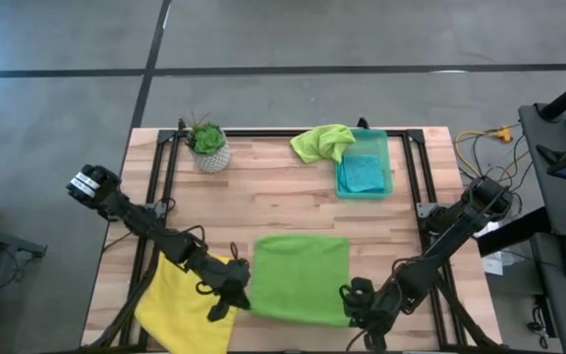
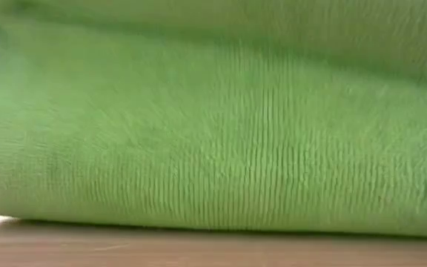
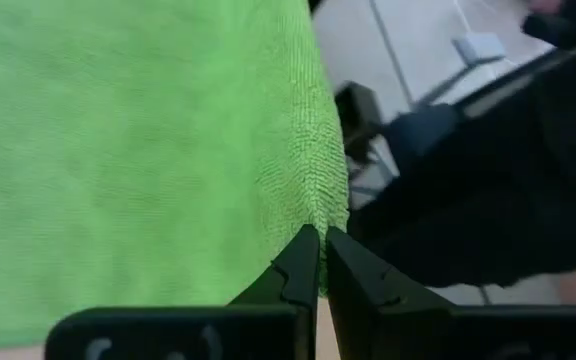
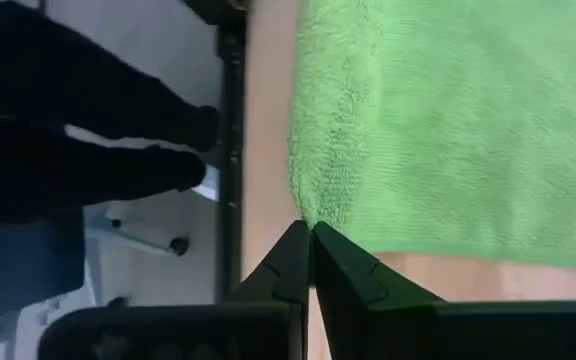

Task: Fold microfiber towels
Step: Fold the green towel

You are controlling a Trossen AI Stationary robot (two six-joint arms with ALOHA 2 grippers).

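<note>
You have the lime green towel (image 1: 301, 275) spread out near the front edge of the counter (image 1: 273, 202), and both arms are on its near corners. The left end effector (image 3: 322, 240) is pinched together on the towel's near left corner; the right end effector (image 4: 311, 235) is clamped on the near right corner. This looks like the start of a fold: both corners gripped and already lifted. Your next move probably calls for carrying both corners evenly toward the far edge, keeping the hem level so the halves line up.

A yellow towel (image 1: 180, 310) lies beside the left arm, partly off the counter. Another lime green towel (image 1: 324, 141) drapes over the green bin (image 1: 365, 187), with a teal towel (image 1: 364, 173) inside. The low view is filled by green cloth, so you can't check lift height there.
</note>
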